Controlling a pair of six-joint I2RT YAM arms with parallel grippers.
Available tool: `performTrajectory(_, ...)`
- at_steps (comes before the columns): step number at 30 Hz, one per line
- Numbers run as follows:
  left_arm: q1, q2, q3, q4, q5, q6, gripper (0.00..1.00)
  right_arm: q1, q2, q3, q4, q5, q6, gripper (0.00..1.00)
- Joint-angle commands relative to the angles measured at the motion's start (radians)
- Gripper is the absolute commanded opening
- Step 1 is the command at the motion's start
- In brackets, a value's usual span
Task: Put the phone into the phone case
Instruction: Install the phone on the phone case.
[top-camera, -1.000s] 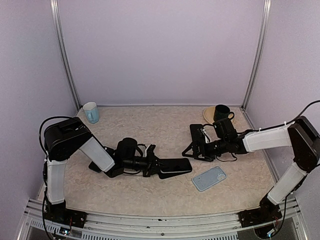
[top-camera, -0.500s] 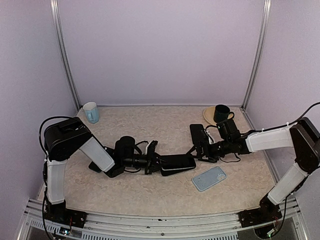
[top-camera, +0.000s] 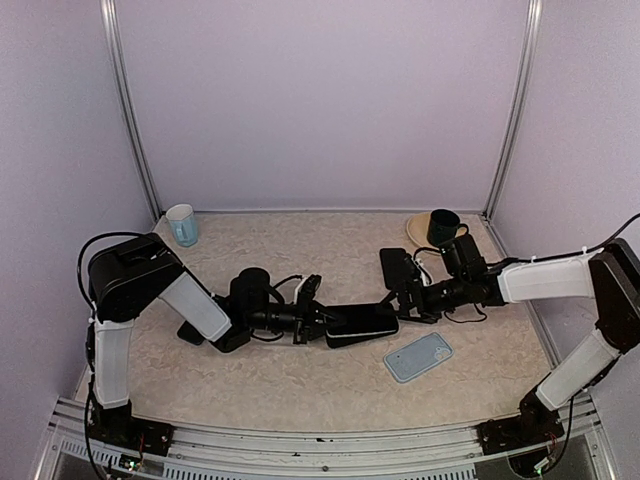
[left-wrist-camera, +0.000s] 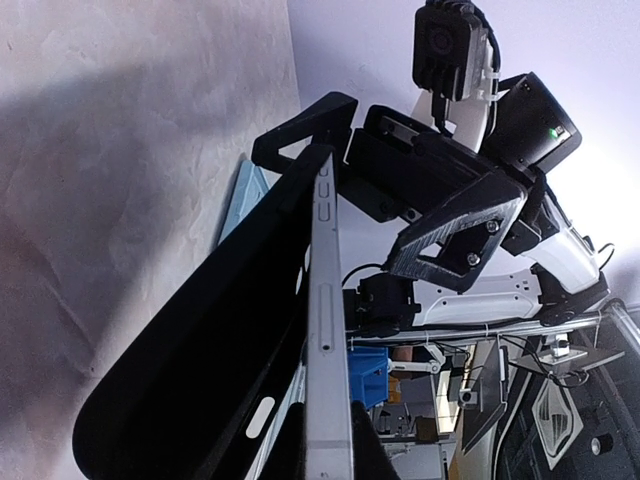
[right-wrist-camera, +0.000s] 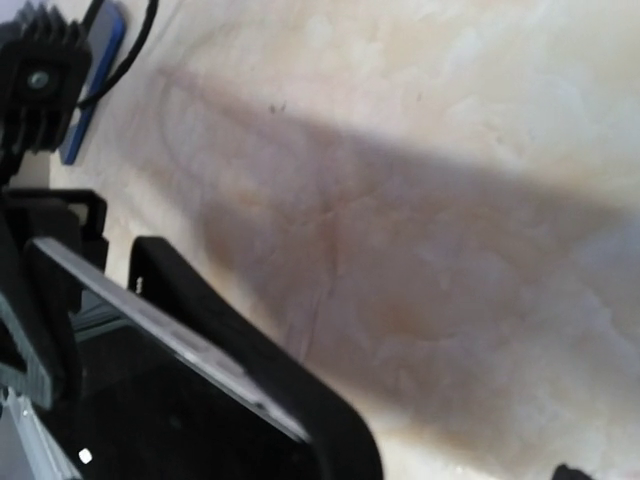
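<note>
A black phone with a silver edge (top-camera: 362, 322) lies half inside a black phone case, held just above the table's middle. My left gripper (top-camera: 320, 322) is shut on the phone's left end. In the left wrist view the fingers pinch the silver edge (left-wrist-camera: 325, 300), and the black case (left-wrist-camera: 220, 360) hangs loose along the phone's back. My right gripper (top-camera: 405, 292) is open, and its fingers (left-wrist-camera: 460, 225) straddle the phone's far end. The right wrist view shows the phone (right-wrist-camera: 150, 400) and the case corner (right-wrist-camera: 290, 390) close by; its own fingers do not show there.
A light blue case (top-camera: 418, 356) lies flat on the table, in front of the right gripper. A pale blue mug (top-camera: 182, 224) stands at the back left. A dark mug (top-camera: 443, 226) stands on a tan plate (top-camera: 416, 231) at the back right. Walls enclose the table.
My left gripper has raised the phone and case a little. My right gripper has barely moved, and its open fingers now sit around the phone's right end.
</note>
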Motion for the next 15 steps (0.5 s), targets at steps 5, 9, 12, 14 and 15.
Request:
performTrajectory(5, -0.013, -0.037, 0.042, 0.144, 0.045, 0.018, 0.0, -0.02, -0.039, 0.066, -0.097, -0.098, -0.107, 1.0)
performTrajectory(9, -0.017, -0.038, 0.036, 0.187, 0.055, 0.008, 0.0, -0.023, -0.054, 0.09, -0.134, -0.115, -0.139, 1.0)
performTrajectory(12, -0.017, -0.037, 0.037, 0.228, 0.069, -0.01, 0.0, -0.025, -0.069, 0.106, -0.164, -0.123, -0.162, 1.0)
performTrajectory(14, -0.017, -0.037, 0.038, 0.243, 0.075, -0.017, 0.0, -0.026, -0.083, 0.115, -0.187, -0.124, -0.179, 1.0)
performTrajectory(15, -0.018, -0.04, 0.038, 0.244, 0.075, -0.018, 0.0, -0.026, -0.095, 0.118, -0.195, -0.121, -0.187, 1.0)
